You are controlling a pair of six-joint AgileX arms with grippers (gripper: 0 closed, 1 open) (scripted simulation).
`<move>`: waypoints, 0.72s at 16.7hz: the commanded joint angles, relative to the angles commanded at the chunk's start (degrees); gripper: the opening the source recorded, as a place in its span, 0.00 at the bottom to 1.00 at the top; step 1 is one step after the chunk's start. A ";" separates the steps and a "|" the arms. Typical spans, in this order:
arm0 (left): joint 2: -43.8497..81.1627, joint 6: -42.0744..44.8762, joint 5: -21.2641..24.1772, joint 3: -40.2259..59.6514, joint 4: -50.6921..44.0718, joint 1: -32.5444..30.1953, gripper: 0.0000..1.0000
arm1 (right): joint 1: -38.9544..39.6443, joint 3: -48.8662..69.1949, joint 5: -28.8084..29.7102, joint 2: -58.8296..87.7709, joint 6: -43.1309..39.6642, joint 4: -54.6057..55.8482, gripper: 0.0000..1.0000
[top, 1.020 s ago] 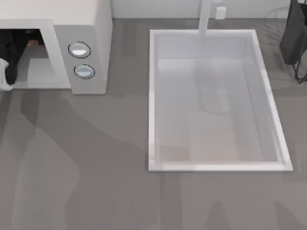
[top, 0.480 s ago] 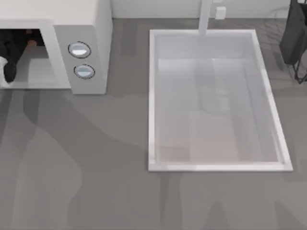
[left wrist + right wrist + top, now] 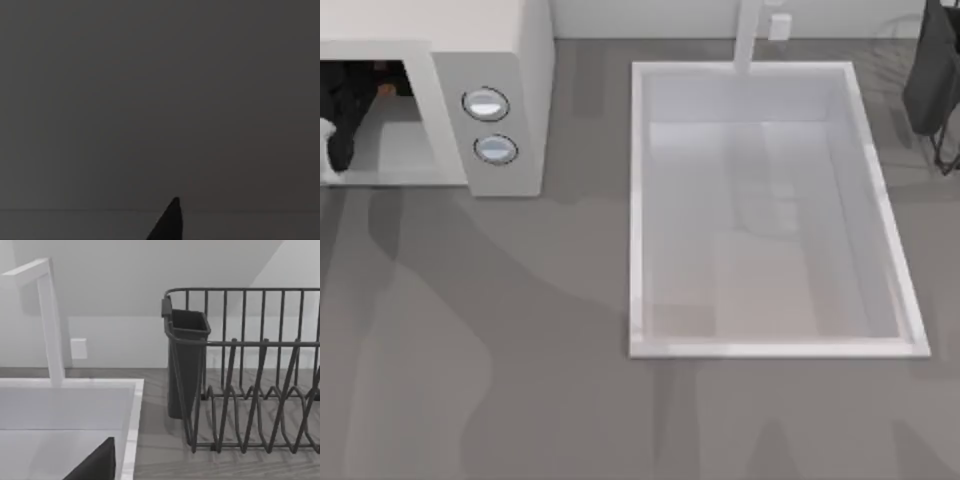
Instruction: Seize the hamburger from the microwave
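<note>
Hamburger (image 3: 386, 89): orange-brown sliver | microwave (image 3: 490, 60): white, boxy | left end effector (image 3: 342, 110) inside cavity, grip unclear

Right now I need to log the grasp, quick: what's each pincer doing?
Left pincer: inside the microwave cavity near the hamburger; open or closed cannot be told.
Right pincer: back from the sink, facing its right edge and the rack; cannot be told.
</note>
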 joint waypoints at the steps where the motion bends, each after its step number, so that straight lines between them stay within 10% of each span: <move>1: -0.11 -0.02 -0.06 -0.11 -0.04 -0.07 0.00 | 0.00 0.00 0.00 0.00 0.00 0.00 1.00; 12: -36.03 -5.97 -16.95 -30.16 -9.22 -17.86 0.00 | 0.00 0.00 0.00 0.00 0.00 0.00 1.00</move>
